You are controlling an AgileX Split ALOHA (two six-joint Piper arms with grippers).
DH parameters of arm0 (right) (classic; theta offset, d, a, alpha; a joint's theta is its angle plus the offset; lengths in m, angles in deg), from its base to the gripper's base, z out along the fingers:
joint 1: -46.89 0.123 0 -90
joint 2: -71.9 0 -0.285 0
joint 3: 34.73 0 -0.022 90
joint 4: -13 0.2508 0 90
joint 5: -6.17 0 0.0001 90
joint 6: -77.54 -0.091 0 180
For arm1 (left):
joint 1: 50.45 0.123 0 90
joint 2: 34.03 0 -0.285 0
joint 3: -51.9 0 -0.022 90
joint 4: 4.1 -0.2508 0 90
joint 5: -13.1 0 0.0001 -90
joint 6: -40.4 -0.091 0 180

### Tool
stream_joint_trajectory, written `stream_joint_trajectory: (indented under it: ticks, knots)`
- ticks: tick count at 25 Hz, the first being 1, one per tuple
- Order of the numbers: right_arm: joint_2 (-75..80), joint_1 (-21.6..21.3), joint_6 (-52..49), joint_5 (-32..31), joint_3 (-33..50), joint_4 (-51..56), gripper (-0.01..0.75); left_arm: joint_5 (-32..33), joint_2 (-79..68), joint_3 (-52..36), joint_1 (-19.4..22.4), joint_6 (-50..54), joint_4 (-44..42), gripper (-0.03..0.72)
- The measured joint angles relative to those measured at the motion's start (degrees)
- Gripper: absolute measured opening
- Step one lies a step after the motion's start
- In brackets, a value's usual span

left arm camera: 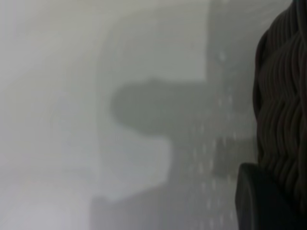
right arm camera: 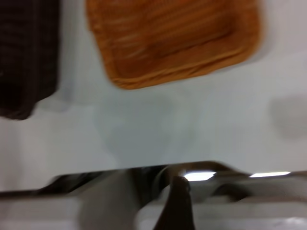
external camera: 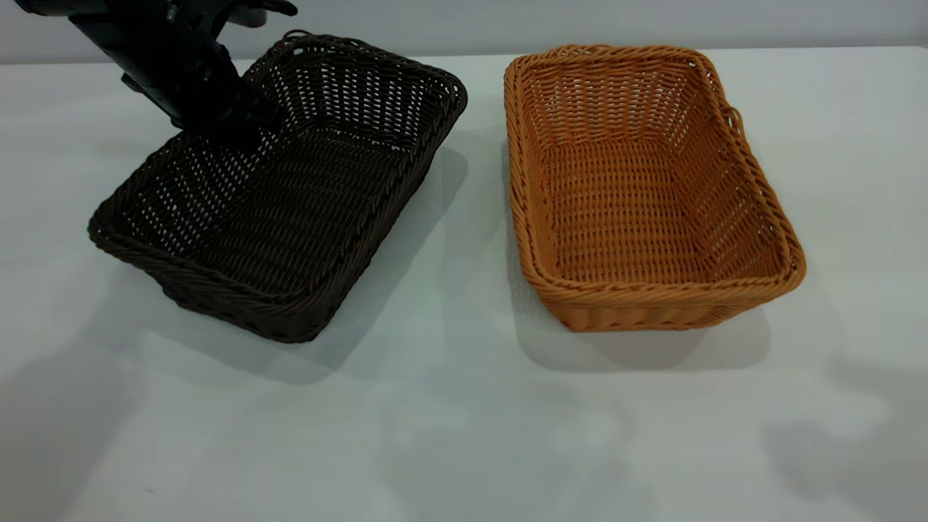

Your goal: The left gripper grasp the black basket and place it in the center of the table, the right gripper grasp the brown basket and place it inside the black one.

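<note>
Black basket [external camera: 290,210] rim — left end effector [external camera: 239,134] clamped.

Pale grey-white matte counter [external camera: 449,435] filling nearly whole exterior frame, edge to edge. Narrow strip of plain light grey wall [external camera: 580,22] across top of frame, meeting counter at a straight horizontal line. Soft diffuse light from above; blurry grey shadows at lower left, lower right & centre bottom of frame. No pattern or seams visible on surface. Faint dark speck at lower left.
</note>
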Motion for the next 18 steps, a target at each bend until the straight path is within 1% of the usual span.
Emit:
stream_joint_trajectory:
  ticks: [6,8,12,16,18]
  knots:
    - [17.8,0.6,5.8,4.4,-0.4,12.3,0.591,-0.4,2.5,0.1,0.0,-0.1,-0.1,0.087]
    - [23.8,2.1,7.3,5.9,-0.6,16.1,0.591,-0.5,3.5,0.9,0.0,-0.5,-0.5,0.087]
    - [34.1,5.8,10.1,11.0,-0.9,22.5,0.591,-0.7,4.6,2.8,0.0,-1.3,-1.0,0.086]
    - [42.4,7.0,13.1,16.4,-1.1,29.7,0.591,-0.7,4.7,3.3,0.0,-2.2,-1.1,0.086]
    - [45.6,7.0,14.6,17.8,-2.1,33.2,0.591,-0.6,4.7,3.3,0.0,-2.2,-1.1,0.086]
